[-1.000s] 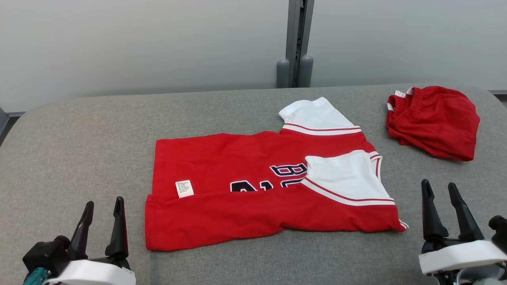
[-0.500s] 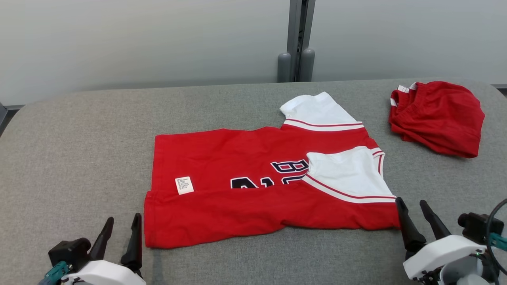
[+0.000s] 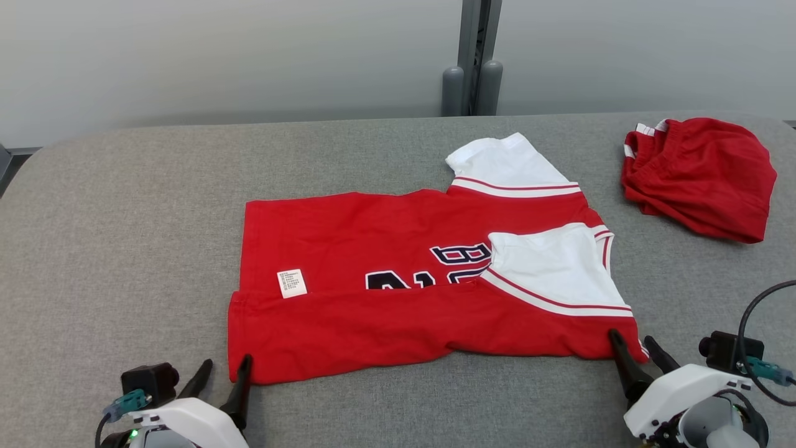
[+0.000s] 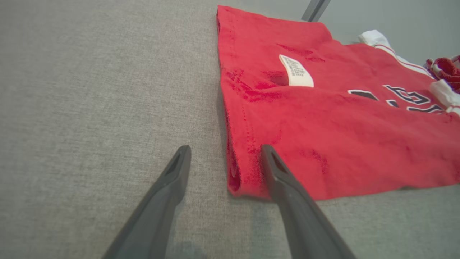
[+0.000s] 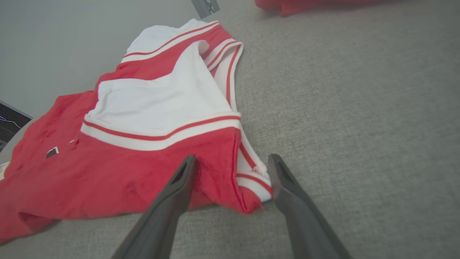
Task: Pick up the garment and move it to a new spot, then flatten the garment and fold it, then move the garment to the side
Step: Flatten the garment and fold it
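The garment (image 3: 398, 292) is a red jersey with white sleeves and dark lettering, lying half folded on the grey table, its near long edge turned over the middle. My left gripper (image 3: 225, 373) stands open at the garment's near left corner (image 4: 244, 180), jaws astride that corner. At the near right corner (image 5: 248, 187) my right gripper (image 3: 634, 348) is open too, with the cloth between its fingers. Neither pair of fingers has closed on the cloth.
A second red garment (image 3: 699, 177) lies bunched at the table's far right. The grey padded table (image 3: 124, 218) spreads wide to the left. A grey post (image 3: 472, 59) rises behind the far edge against a pale wall.
Both grippers have moved down and slightly inward to the garment's near corners. The head camera has shifted a little. The garment itself lies as before.
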